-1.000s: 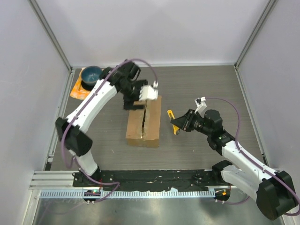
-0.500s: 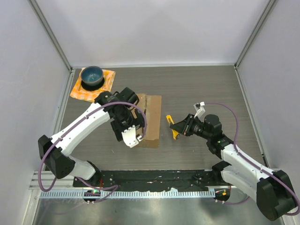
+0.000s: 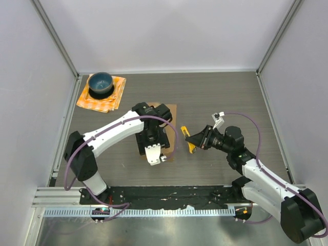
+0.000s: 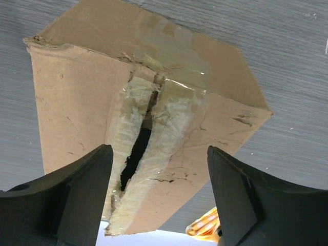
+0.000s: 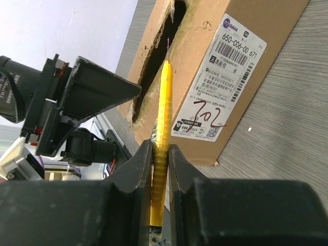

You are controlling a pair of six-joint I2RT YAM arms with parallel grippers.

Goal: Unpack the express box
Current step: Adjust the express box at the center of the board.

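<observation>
One step looks done: the clear tape along the top seam of the express box [image 4: 72, 113] is slit, and a dark gap [image 4: 136, 148] runs between the two flaps, with torn, wrinkled tape on either edge. The flaps are not yet folded back, though, and nothing from inside shows on the table [image 3: 230, 97]. I judge the task under halfway, with the flaps to spread and the contents to lift out.

The box lies flat near the middle of the table, its long seam running away from the arms. Its printed shipping label [image 5: 225, 87] is on the side facing the right arm. An orange cloth [image 3: 114, 97] with a blue bowl [image 3: 100, 82] on it sits well apart at the far left corner.

The left tool [image 4: 156, 164] hangs over the near end of the box with its jaws spread wide, one finger to each side of the slit. It has hold of nothing, and I cannot tell whether either finger touches the cardboard.

The right tool [image 5: 160, 148] is pinched tight on the ribbed handle of a yellow cutter [image 5: 165, 102]. It is just beside the labelled side of the box, and the cutter's thin tip points toward the open seam without clearly touching it.
</observation>
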